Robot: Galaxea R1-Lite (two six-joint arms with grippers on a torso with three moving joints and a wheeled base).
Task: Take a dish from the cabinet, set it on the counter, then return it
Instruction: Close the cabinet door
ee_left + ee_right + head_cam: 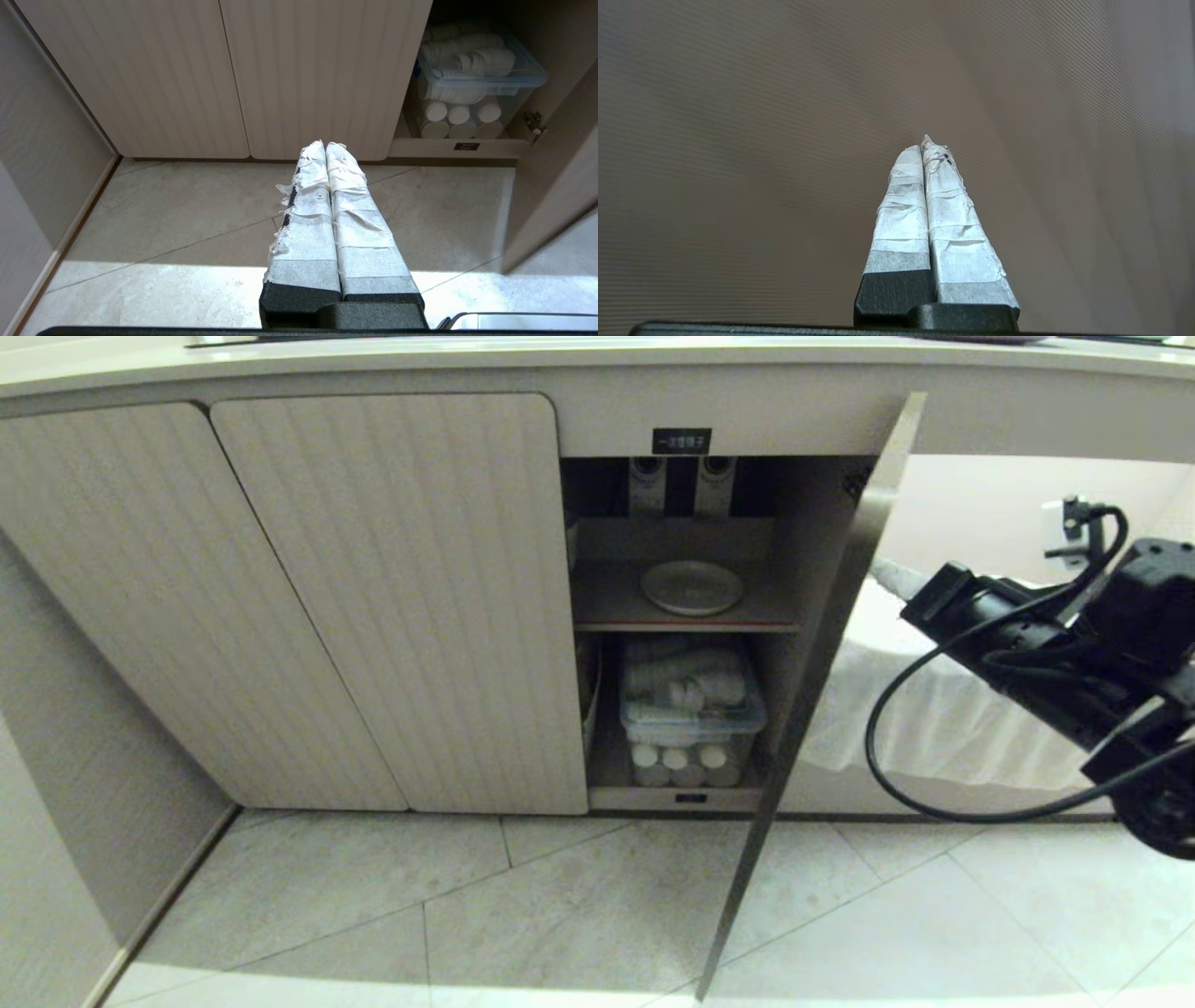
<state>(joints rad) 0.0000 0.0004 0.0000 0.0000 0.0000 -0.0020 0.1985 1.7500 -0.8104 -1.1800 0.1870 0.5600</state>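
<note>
The dish (pixel 692 586), a plain off-white plate, lies flat on the upper shelf of the open cabinet (pixel 607 607), under a small black label (pixel 681 441). The ribbed cabinet door (pixel 822 644) stands swung out, seen edge-on. My right gripper (pixel 894 577) is shut and empty on the outer side of that door, right of the opening; in the right wrist view the right gripper (pixel 924 142) faces the ribbed door (pixel 738 140) up close. My left gripper (pixel 325 145) is shut and empty, low over the floor before the closed doors. The counter (pixel 467 359) runs along the top.
A clear lidded box (pixel 691 709) of white cups fills the lower shelf, also seen as the box (pixel 472 79). Two closed ribbed doors (pixel 401 597) lie to the left. A white draped surface (pixel 934 709) sits behind the open door. Pale floor tiles (pixel 560 905) spread in front.
</note>
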